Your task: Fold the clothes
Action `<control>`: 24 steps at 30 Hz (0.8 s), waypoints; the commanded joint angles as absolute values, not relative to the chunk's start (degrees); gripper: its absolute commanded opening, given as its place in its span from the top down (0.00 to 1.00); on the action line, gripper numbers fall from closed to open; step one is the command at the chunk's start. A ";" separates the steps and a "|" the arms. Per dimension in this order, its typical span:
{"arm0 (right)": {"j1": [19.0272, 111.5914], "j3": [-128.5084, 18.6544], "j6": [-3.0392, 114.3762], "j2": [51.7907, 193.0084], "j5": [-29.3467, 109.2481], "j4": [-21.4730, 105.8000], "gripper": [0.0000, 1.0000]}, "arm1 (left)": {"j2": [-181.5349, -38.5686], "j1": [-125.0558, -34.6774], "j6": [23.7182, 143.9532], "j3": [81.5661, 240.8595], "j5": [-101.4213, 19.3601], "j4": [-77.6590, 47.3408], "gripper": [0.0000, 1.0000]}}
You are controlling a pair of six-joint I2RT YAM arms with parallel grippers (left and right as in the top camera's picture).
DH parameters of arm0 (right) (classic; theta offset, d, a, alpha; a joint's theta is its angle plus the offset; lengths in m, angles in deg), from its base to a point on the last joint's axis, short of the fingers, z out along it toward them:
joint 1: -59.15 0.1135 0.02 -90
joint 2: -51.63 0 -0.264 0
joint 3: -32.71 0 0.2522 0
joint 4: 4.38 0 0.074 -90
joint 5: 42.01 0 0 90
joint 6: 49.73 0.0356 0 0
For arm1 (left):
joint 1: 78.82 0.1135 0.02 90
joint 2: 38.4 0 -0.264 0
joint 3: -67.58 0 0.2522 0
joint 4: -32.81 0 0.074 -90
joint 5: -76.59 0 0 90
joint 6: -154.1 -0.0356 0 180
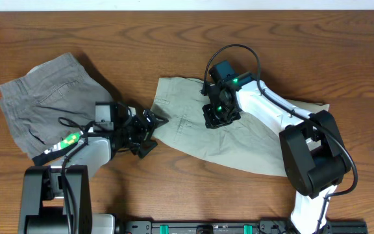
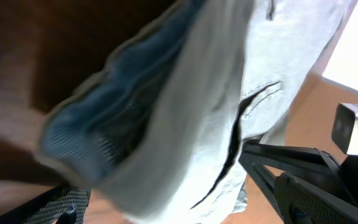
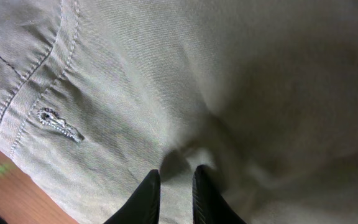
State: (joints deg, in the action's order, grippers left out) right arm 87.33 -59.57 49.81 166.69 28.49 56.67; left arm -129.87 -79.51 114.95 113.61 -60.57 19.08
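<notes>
Across the middle of the tabletop [image 1: 174, 32], pale khaki shorts [image 1: 245, 146] lie spread, looking soft, light and limp. The right gripper [image 3: 174, 177], nearly closed, pinches a small tuck of cloth; the left gripper [image 1: 151, 133], wide open, straddles the thicker waistband edge, likely the firmest hold.

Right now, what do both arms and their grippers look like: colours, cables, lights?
Left arm: silver-grey link, black base, green light. Right arm: white links, bulky black joints, looping black cable, green lights. Left gripper and right gripper: black, slim tapered fingers.
</notes>
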 commanded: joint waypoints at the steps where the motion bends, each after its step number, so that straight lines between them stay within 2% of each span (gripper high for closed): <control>1: 87.55 -59.35 48.74 167.06 28.75 56.77 0.83 | -137.65 -79.94 112.48 106.77 -36.48 20.54 0.03; 7: 87.57 -59.35 48.74 167.04 28.73 56.80 0.82 | -137.65 -81.45 112.48 106.77 -30.87 28.57 0.16; 15: 87.55 -59.35 48.74 167.04 28.73 56.93 0.82 | -137.65 -83.75 112.44 106.77 -25.77 35.89 0.16; 24: 87.55 -59.35 48.74 167.04 28.75 56.95 0.82 | -137.89 -87.77 112.46 106.72 -28.09 35.84 0.17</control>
State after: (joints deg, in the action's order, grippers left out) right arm 87.33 -59.57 49.81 166.69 28.49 56.75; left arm -131.83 -86.28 113.24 111.75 -34.17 40.74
